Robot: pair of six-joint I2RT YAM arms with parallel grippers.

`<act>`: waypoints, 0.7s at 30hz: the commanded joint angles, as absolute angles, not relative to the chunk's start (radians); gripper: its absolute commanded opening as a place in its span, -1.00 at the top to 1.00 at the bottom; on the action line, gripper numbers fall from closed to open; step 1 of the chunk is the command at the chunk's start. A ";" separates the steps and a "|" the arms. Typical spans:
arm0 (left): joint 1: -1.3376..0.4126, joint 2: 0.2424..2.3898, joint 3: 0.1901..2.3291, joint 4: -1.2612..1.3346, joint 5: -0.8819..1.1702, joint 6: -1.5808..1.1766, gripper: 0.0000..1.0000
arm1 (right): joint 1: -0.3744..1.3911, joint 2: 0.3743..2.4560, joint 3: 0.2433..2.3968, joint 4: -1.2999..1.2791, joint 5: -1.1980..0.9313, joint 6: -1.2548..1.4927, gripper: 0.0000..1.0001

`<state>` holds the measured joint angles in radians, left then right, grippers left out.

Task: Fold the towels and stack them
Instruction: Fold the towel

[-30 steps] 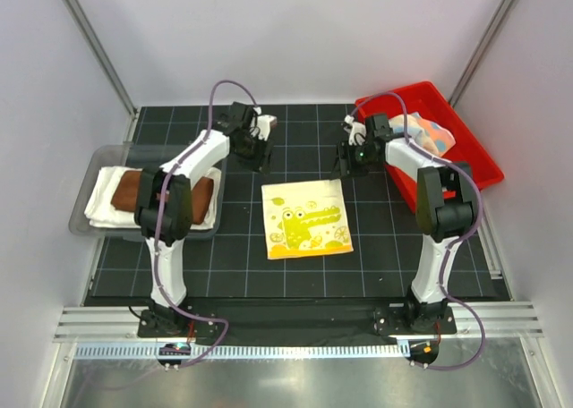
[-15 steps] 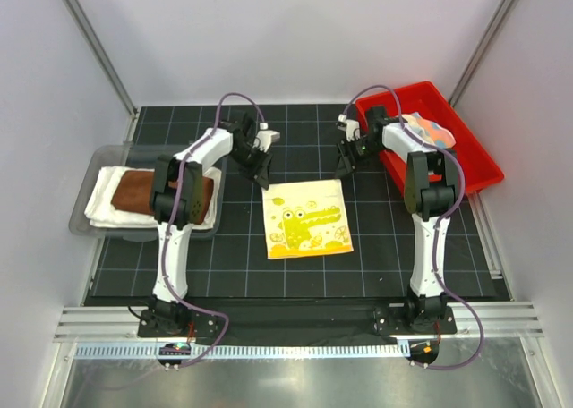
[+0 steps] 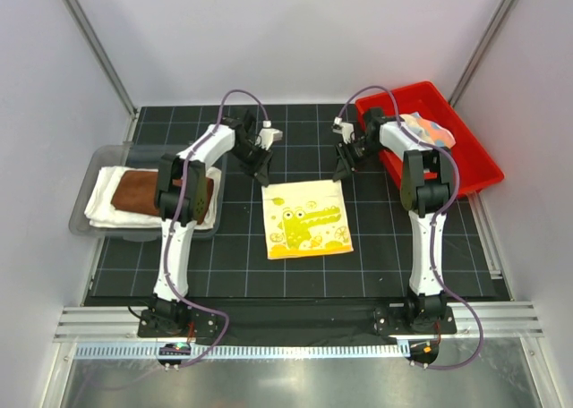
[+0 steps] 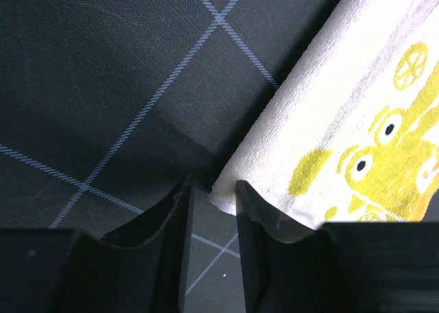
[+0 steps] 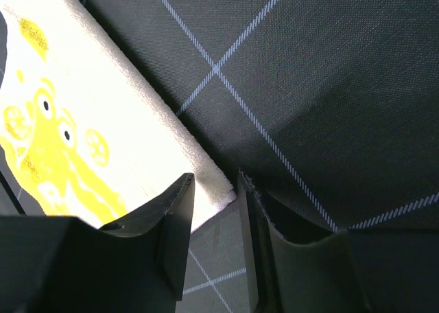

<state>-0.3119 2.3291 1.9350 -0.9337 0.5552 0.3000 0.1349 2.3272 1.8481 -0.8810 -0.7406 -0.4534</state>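
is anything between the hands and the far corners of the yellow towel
Nothing visible. The left hand sits at the yellow towel's far-left corner and the right hand at its far-right corner. Each corner lies inside that hand's open jaws, with only bare mat around.

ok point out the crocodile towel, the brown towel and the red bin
crocodile towel (image 3: 307, 218): top view, the crocodile print
brown towel (image 3: 134, 189): top view, its left end
red bin (image 3: 470, 162): top view, bare floor at right

Crocodile towel (image 3: 306, 218) centred on mat (image 3: 224, 265), tray (image 3: 98, 153) left, bin (image 3: 470, 157) right
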 commanded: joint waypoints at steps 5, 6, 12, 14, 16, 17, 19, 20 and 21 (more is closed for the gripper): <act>-0.311 2.373 2.020 -1.026 0.595 0.353 0.39 | 0.121 2.344 1.890 -0.911 -0.753 -0.494 0.36; -0.311 2.378 2.025 -1.031 0.592 0.356 0.40 | 0.117 2.342 1.888 -0.910 -0.753 -0.495 0.46; -0.311 2.382 2.043 -1.017 0.589 0.347 0.79 | 0.114 2.327 1.872 -0.888 -0.753 -0.480 0.92; -0.311 2.387 2.060 -0.983 0.568 0.322 1.00 | 0.114 2.315 1.856 -0.841 -0.741 -0.454 0.98; -0.310 2.390 2.074 -0.941 0.539 0.295 1.00 | 0.114 2.304 1.838 -0.786 -0.727 -0.436 0.98; -0.311 2.393 2.083 -0.930 0.520 0.282 1.00 | 0.114 2.298 1.832 -0.766 -0.713 -0.419 0.98; -0.311 2.388 2.097 -0.876 0.496 0.264 1.00 | 0.112 2.273 1.810 -0.706 -0.695 -0.404 0.98; -0.311 2.379 2.095 -0.856 0.482 0.247 1.00 | 0.113 2.263 1.799 -0.683 -0.675 -0.388 0.98; -0.311 2.378 2.095 -0.832 0.480 0.247 1.00 | 0.112 2.235 1.774 -0.657 -0.664 -0.382 0.98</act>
